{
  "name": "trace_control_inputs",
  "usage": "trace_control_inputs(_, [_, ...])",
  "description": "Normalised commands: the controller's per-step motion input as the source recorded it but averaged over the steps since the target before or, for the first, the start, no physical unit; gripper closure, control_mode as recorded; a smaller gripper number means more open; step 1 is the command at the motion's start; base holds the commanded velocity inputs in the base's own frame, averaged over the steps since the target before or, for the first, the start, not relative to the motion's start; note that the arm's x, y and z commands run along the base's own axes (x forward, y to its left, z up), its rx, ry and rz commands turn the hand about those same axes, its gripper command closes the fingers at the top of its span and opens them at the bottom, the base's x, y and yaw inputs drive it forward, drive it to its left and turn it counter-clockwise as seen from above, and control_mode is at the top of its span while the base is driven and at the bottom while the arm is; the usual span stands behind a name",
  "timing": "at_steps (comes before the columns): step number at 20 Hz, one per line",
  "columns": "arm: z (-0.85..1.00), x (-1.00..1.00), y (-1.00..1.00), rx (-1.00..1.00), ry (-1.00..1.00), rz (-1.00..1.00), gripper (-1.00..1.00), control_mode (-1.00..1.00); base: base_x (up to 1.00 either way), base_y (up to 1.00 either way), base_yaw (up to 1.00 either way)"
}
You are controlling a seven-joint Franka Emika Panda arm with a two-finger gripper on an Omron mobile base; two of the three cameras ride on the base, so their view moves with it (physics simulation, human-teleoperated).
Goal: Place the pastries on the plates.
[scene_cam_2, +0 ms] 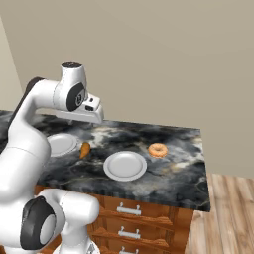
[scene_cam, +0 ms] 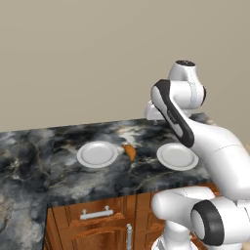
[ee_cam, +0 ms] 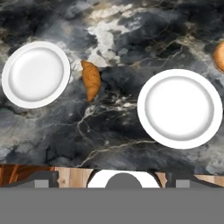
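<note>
Nothing plated yet. Orange-brown crescent croissant (ee_cam: 91, 80) on dark marbled counter (ee_cam: 109, 131), just beside left round white plate (ee_cam: 36, 74). Golden ring doughnut (scene_cam_2: 158, 150) near right round white plate (scene_cam_2: 125, 165). Both plates bare. Jaws: apart.

A kitchen is shown: a dark marbled stone counter (scene_cam_2: 163, 171) is set over wooden drawers (scene_cam_2: 134, 218) fitted with metal handles (scene_cam: 96, 213).

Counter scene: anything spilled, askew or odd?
Nothing stands out. Both plates sit flat and bare on the marble counter. The croissant lies beside the left plate; the doughnut lies past the other. No spills or damage.
</note>
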Motion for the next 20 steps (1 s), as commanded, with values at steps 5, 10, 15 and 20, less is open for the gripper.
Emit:
trace_control_inputs(5, [-0.13, 0.0, 0.31, 0.0, 0.0, 0.0, -1.0, -1.0, 0.0, 0.0, 0.0])
trace_control_inputs(10, [-0.13, 0.0, 0.17, 0.0, 0.0, 0.0, -1.0, -1.0, 0.0, 0.0, 0.0])
trace_control_inputs(15, [-0.3, 0.02, 0.08, 0.0, 0.0, 0.0, -1.0, -1.0, 0.0, 0.0, 0.0])
trace_control_inputs(20, [-0.34, 0.08, 0.05, 0.0, 0.0, 0.0, -1.0, -1.0, 0.0, 0.0, 0.0])
